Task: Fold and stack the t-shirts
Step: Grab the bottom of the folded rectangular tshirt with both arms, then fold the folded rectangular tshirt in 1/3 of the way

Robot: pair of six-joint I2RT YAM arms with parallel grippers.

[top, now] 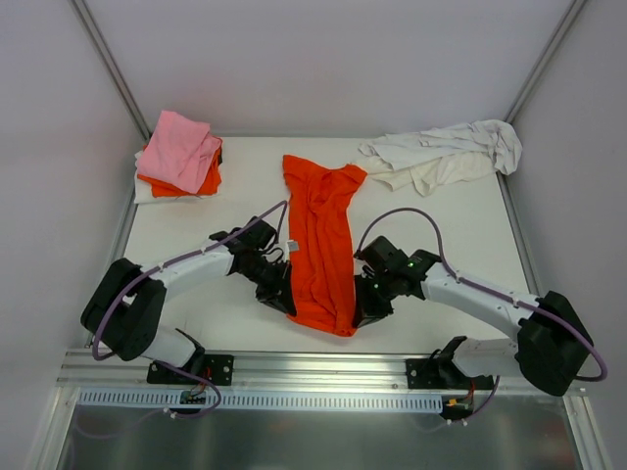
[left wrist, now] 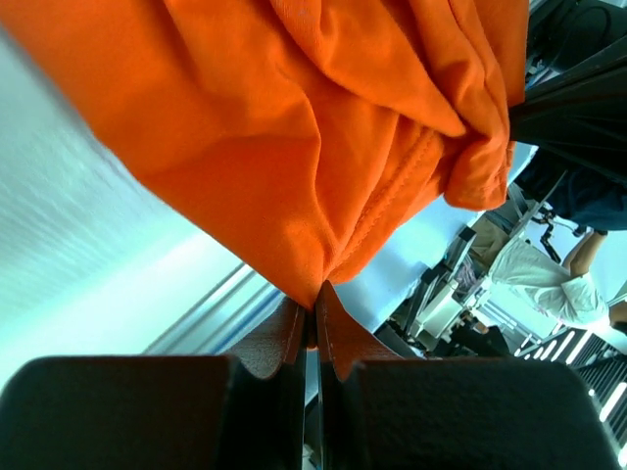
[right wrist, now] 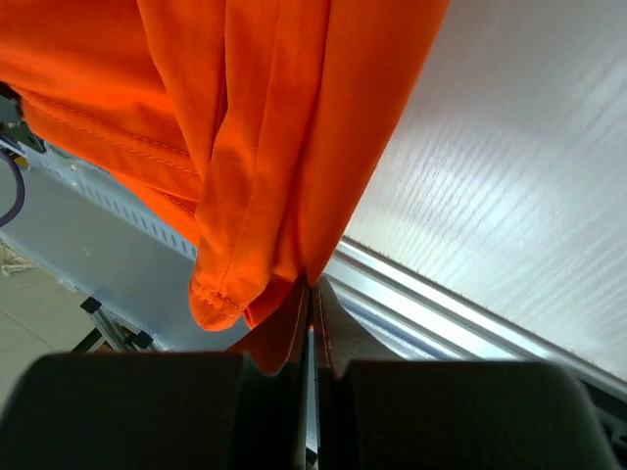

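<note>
An orange t-shirt (top: 321,245) lies as a long narrow strip down the middle of the table. My left gripper (top: 286,297) is shut on its near left corner, and the cloth (left wrist: 294,147) is pinched between the fingertips (left wrist: 294,328). On the near right corner my right gripper (top: 359,315) is shut too, orange fabric (right wrist: 265,147) bunched at its fingertips (right wrist: 328,313). A folded stack (top: 179,157) with a pink t-shirt on top of orange and white ones sits at the back left. A crumpled white t-shirt (top: 441,157) lies at the back right.
The white table (top: 196,220) ends at a metal rail (top: 323,367) along the near edge, close under both grippers. Grey walls (top: 59,147) enclose the left, right and back sides.
</note>
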